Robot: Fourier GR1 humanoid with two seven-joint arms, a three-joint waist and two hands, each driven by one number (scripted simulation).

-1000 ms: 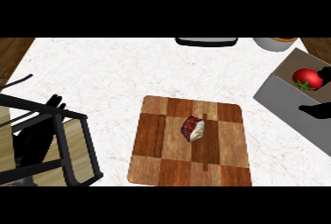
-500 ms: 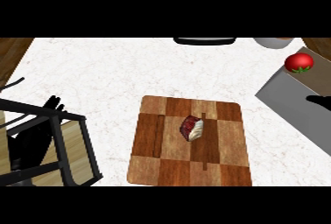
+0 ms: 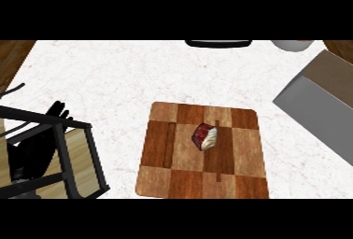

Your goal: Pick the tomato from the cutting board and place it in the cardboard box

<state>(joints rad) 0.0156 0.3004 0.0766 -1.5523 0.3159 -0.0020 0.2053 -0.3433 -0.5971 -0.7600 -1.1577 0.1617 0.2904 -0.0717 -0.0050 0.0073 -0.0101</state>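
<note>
No tomato shows in the head view. The wooden checkered cutting board (image 3: 172, 172) lies in the middle of the white counter, and a small red and white wedge-shaped item (image 3: 205, 137) rests on it. The cardboard box (image 3: 317, 109) fills the right edge, showing a grey wall and a brown flap. My left hand (image 3: 53, 112) stays at the left edge, fingers straight and pointing up, holding nothing, partly behind a black frame. My right hand is out of view.
A black metal frame with a pale wooden panel (image 3: 69, 154) stands at the lower left, beside the counter's edge. A dark flat object (image 3: 221, 43) and a grey bowl (image 3: 293, 45) sit at the counter's far edge.
The tomato, seen at the right by the box with my right hand near it, has left the view along with that hand. The left hand has not moved.
</note>
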